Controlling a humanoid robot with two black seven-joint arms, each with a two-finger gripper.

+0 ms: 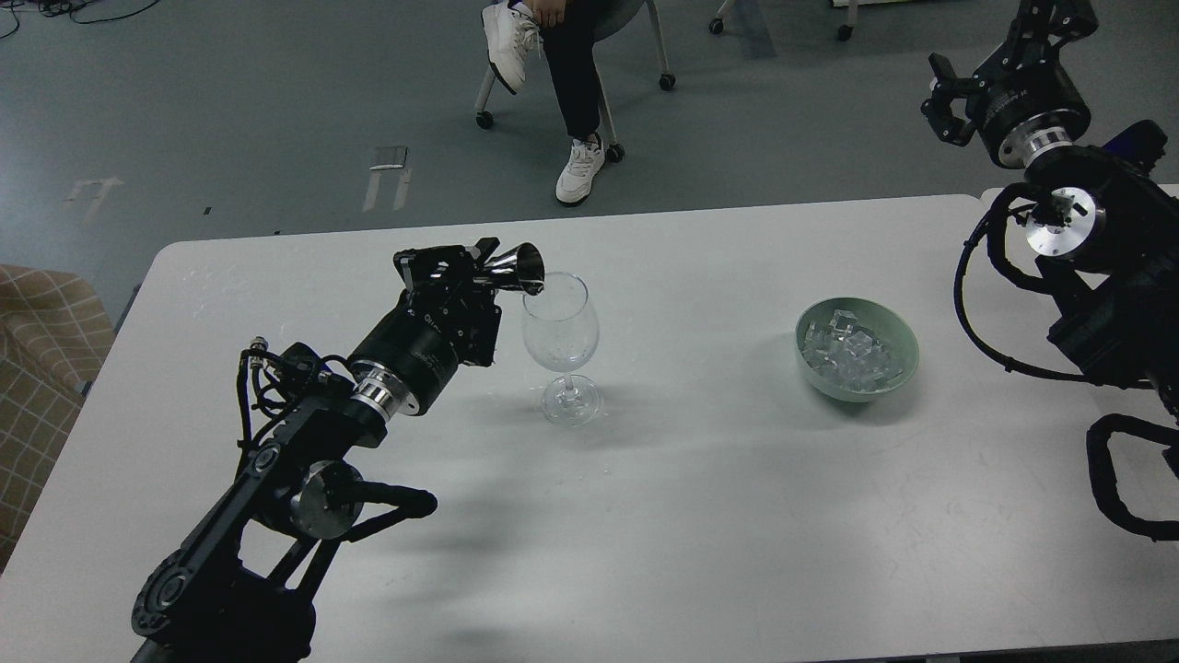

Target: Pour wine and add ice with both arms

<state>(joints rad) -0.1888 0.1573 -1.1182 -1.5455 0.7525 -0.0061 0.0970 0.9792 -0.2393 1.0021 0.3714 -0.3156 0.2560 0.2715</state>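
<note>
A clear stemmed wine glass (561, 343) stands upright near the middle of the white table (700, 516). My left gripper (481, 269) is shut on a shiny metal jigger (514, 268), tipped sideways with its mouth over the glass's left rim. Any wine in the glass is too faint to make out. A pale green bowl (857, 349) right of the glass holds several clear ice cubes (849, 354). My right gripper (941, 97) is open and empty, raised beyond the table's far right corner, well away from the bowl.
A seated person's legs and white shoes (578, 170) and an office chair (645, 37) are on the grey floor beyond the table's far edge. A tan checked seat (41, 368) stands left of the table. Looped black cables (1004, 313) hang from my right arm.
</note>
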